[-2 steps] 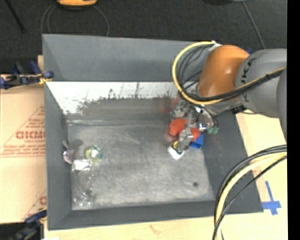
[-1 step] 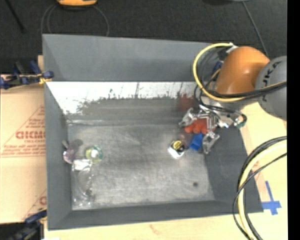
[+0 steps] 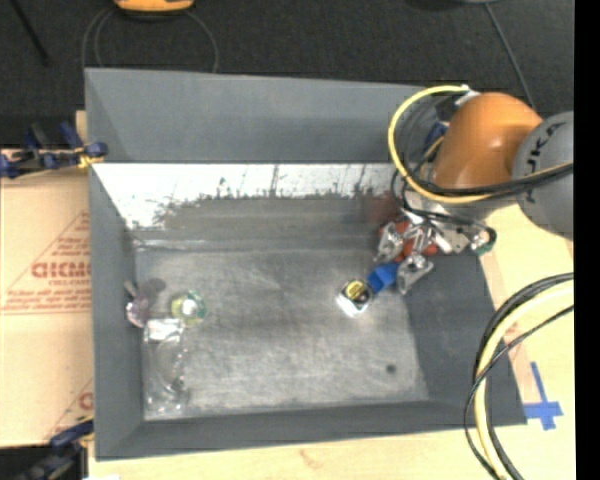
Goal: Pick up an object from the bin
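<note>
The gripper hangs low at the right end of the grey metal bin, close to the right wall, with the orange cover of the wrist and a loop of cables above it. It is tilted so that its tip points down and towards the bin's middle. Whether it is spread wide or pinched narrow cannot be told from this angle, as its red and white parts run together. Right at its tip, on the side away from the wrist, lies a small blue and white object with a yellow and black spot at its far end. The blue end is touching the tip or just beside it, and I cannot tell which. That object is most likely the one being picked, since nothing else lies near. It sits flat on the bare floor with room all around, which should make for an easy approach. Well apart from the gripper, at the opposite end, is a loose cluster: a pale green round piece, a purple scrap and a crumpled clear wrapper, probably left where they slid against the left slope.
</note>
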Tool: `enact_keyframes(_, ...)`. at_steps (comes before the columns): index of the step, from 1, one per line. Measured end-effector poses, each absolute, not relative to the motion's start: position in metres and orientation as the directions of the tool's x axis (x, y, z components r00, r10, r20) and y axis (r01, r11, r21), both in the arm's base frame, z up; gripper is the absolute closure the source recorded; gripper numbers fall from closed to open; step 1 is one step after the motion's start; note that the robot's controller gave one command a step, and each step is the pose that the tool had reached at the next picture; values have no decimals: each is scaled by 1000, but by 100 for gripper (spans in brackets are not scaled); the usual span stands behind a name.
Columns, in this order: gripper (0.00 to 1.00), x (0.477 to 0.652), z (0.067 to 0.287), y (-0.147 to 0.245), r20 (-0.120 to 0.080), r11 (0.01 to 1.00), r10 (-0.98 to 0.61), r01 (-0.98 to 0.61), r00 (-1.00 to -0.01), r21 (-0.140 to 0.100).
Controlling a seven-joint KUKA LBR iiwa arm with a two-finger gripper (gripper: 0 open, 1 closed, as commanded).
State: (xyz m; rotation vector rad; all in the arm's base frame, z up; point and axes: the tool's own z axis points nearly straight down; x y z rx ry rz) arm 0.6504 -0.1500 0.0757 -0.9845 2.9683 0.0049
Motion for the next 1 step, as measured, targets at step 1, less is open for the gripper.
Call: enact_keyframes(1,100,646,228,-155,-2,315,-949,-949,-315,-10)
